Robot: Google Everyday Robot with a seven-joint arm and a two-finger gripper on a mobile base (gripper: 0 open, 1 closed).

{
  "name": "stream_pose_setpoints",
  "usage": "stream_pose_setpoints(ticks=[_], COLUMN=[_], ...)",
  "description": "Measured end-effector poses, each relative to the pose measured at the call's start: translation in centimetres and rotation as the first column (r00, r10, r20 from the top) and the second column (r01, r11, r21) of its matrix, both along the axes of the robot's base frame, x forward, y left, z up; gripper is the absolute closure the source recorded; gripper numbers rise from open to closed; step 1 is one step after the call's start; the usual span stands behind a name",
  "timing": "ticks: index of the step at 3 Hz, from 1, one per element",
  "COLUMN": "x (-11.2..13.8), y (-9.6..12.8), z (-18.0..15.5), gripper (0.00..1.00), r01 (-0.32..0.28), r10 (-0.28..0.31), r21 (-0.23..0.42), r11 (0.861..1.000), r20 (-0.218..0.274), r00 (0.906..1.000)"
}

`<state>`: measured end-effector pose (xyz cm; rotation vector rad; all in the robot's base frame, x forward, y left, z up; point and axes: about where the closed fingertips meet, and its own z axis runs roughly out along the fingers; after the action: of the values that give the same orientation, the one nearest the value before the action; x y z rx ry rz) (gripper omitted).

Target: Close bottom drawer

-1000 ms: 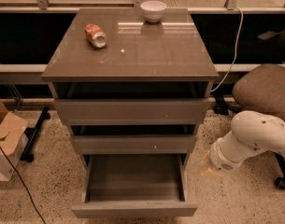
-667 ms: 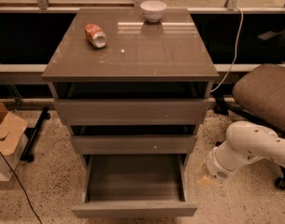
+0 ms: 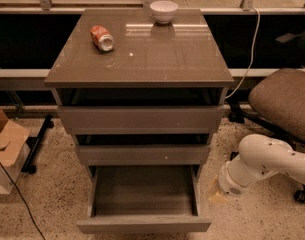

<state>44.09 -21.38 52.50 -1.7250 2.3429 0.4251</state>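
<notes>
The bottom drawer (image 3: 143, 225) of the grey-brown cabinet stands pulled far out, with its plain flat front toward the camera and its empty grey tray showing. My white arm (image 3: 264, 161) comes in from the right, low over the floor. My gripper (image 3: 215, 194), with a yellowish tip, is just right of the open drawer's right side wall, near its front half. I cannot tell whether it touches the drawer.
The two upper drawers (image 3: 140, 119) stand slightly out. A red can (image 3: 101, 37) on its side and a white bowl (image 3: 163, 11) are on the cabinet top. A brown office chair (image 3: 287, 101) is at the right, a cardboard box (image 3: 4, 144) and a cable at the left.
My arm has moved left and down, and the gripper has come closer to the right side of the open bottom drawer. The drawer has not moved.
</notes>
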Motion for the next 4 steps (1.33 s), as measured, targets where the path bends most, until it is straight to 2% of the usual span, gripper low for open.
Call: stream_pose_setpoints(ticks=[3, 4], x=[-1.9, -2.2], y=[2.9, 3.6], z=[-9.5, -14.0], gripper=[1.0, 1.0], r01=[-0.044, -0.015], r10=[0.047, 0.023], r21=[0.038, 0.062], r11=[0.998, 0.998], r20=[-0.08, -0.14], r00=[0.9957, 0.9899])
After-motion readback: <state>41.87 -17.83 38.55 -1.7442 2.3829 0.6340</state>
